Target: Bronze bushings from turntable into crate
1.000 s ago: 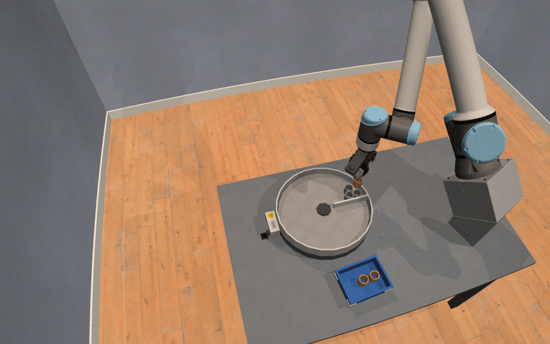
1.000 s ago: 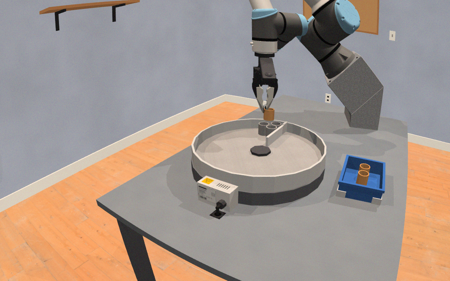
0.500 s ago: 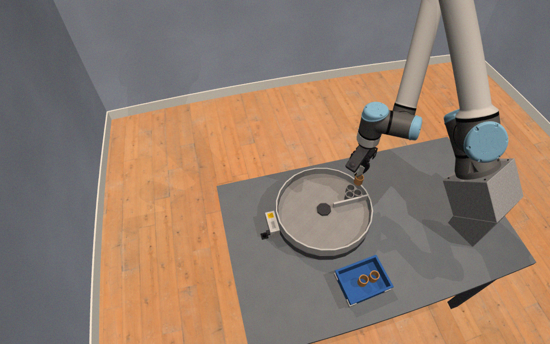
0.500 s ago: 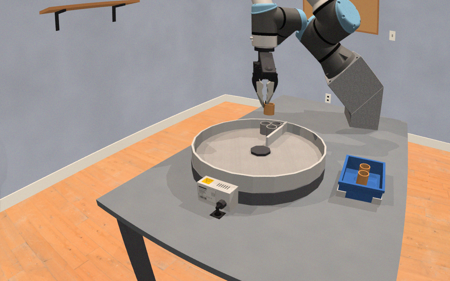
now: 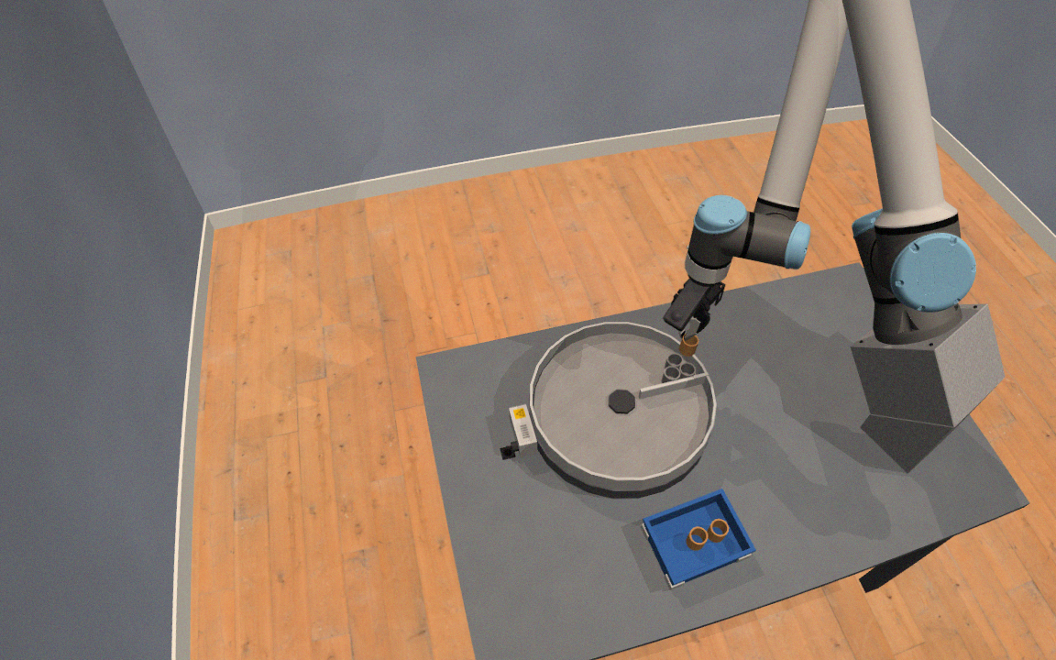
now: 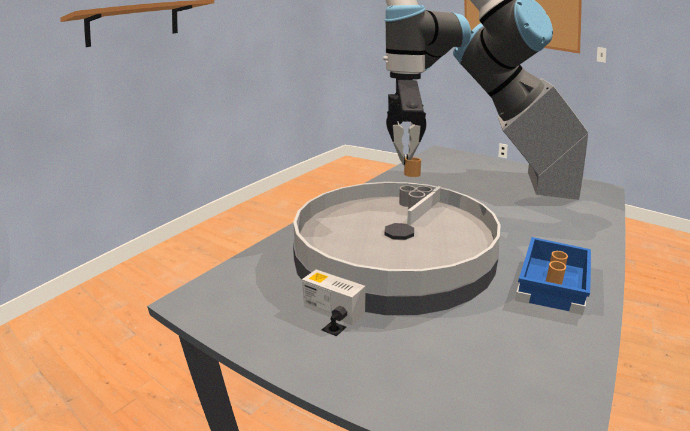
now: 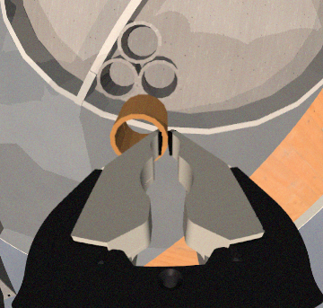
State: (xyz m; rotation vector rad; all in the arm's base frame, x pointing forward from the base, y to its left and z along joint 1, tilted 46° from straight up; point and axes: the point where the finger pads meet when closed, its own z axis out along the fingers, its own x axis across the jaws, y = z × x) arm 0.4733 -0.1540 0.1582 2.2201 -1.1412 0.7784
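My gripper (image 5: 691,331) (image 6: 409,156) (image 7: 164,132) is shut on the wall of a bronze bushing (image 5: 688,346) (image 6: 412,167) (image 7: 135,121) and holds it in the air above the far rim of the turntable (image 5: 598,479) (image 6: 336,251) (image 7: 215,127). Three steel bushings (image 5: 677,370) (image 6: 416,191) (image 7: 138,66) stand together on the turntable, against its white divider bar (image 5: 663,388) (image 6: 421,206) (image 7: 117,31). Two more bronze bushings (image 5: 708,533) (image 6: 556,265) stand in the blue crate (image 5: 667,557) (image 6: 548,289) at the table's front right.
A white control box (image 5: 521,423) (image 6: 331,294) with a yellow label sits against the turntable's left side. A dark hub (image 5: 621,401) (image 6: 398,230) marks the turntable's centre. The arm's grey base block (image 5: 926,377) (image 6: 551,139) stands at the table's back right.
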